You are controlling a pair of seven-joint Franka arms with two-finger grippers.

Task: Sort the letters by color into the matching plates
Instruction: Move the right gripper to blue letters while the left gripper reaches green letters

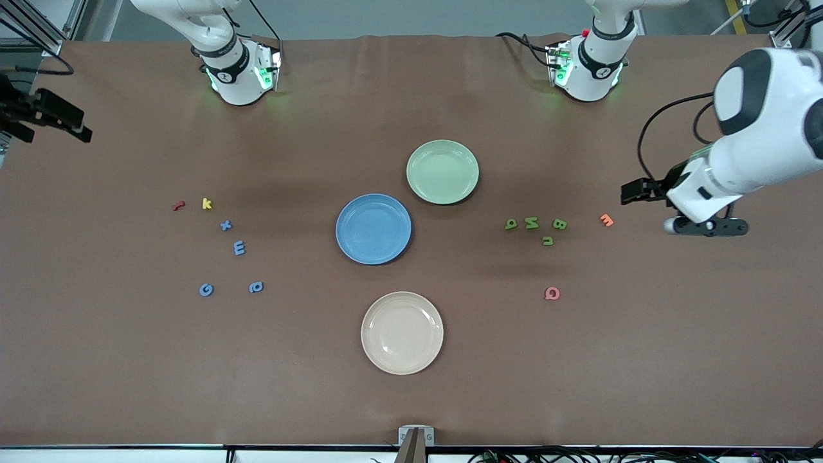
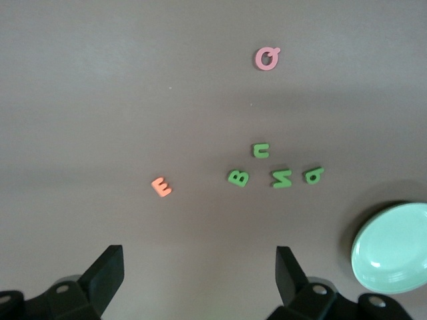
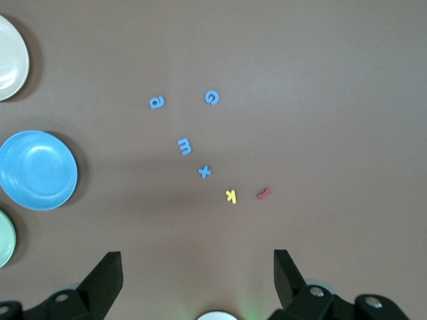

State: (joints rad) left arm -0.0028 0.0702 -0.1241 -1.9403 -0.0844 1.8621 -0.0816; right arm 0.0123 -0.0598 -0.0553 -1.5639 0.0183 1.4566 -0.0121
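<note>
plates (image 1: 373, 229): glossy (smooth) | letters (image 1: 239, 247): matt foam | table (image 1: 128, 360): matt

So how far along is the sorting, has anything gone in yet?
Nothing is sorted: the blue plate and green plate hold nothing. Nothing is in hand: the left hand and right hand are open. All four blue letters and four green letters lie on the table.

table (image 1: 411, 399): brown matte cover | upper edge: grey floor (image 1: 386, 16) | corners: aluminium framing (image 1: 38, 26)
</note>
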